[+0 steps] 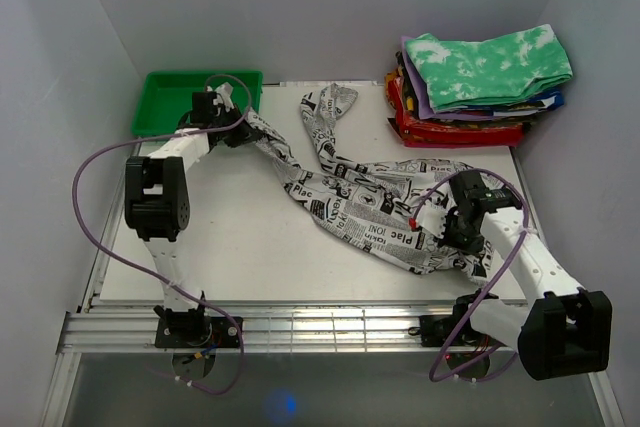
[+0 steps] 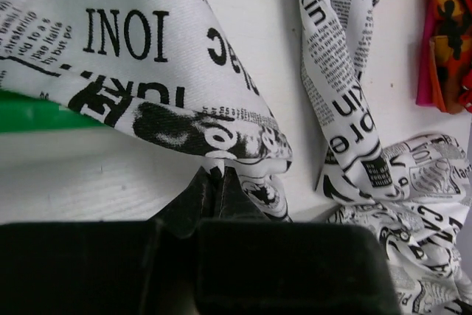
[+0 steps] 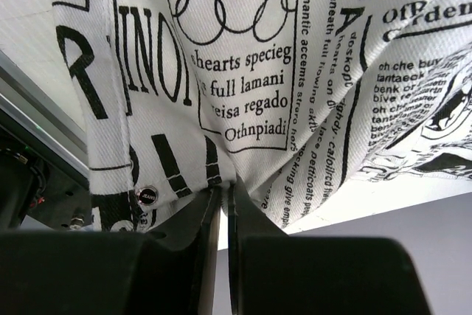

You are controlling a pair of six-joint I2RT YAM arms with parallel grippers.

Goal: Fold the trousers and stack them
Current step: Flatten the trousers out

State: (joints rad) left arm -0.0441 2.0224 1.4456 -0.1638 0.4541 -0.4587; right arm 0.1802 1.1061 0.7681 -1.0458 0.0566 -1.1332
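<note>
The trousers [image 1: 350,197], white cloth with black newspaper print, lie stretched and twisted across the table from far left to near right. My left gripper [image 1: 232,107] is shut on one leg end by the green bin; in the left wrist view [image 2: 216,170] the cloth [image 2: 147,57] hangs from the closed tips. My right gripper [image 1: 455,232] is shut on the waist end near the table's right front; in the right wrist view [image 3: 225,191] the jaws pinch the cloth [image 3: 243,71] beside a metal button [image 3: 147,196]. The second leg [image 1: 325,112] lies loose toward the back.
A green bin [image 1: 170,92] stands at the back left. A stack of folded clothes [image 1: 480,82], green-and-white tie-dye on top of red and multicoloured ones, sits at the back right. White walls close in on both sides. The table's front edge [image 1: 300,302] is near the right gripper.
</note>
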